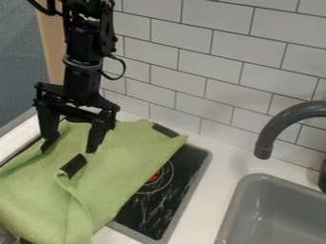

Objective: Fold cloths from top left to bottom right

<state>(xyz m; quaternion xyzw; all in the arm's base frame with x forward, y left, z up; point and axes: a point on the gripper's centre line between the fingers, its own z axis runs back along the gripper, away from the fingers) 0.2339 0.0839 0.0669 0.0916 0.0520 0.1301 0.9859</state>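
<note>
- So the stove (188,174) is my landmark here: glossy black top with white marble-like streaks, a thin grey rim, and a round burner marking (154,177) with a red middle.
- Green cloth (130,159) is draped over the stove, hiding a big chunk of it and spilling past its left side in the view. Fine woven or nubby texture, pretty soft and rumpled looking.
- It's got dark patches on it, kinda rectangular: one (166,130) at the corner by the stove's far end, another (73,166) on a curled-up fold left of the stove's uncovered part. A raised crease runs from that fold toward the near edge.
- Gripper (70,147) hangs down over the cloth, left of the stove's bare black area. Its two fingers are spread wide with green fabric showing between them, so it's not clamped on anything. Can't tell if the tips actually touch the cloth.
- Smooth white desk (216,172) around the stove, and right of it a grey sink (255,178) with rounded corners.
- Dark grey curved faucet (279,126), also right of the stove.
- Behind the stove there's a wall (210,71) of white brick-shaped tiles with darker grout lines.
</note>
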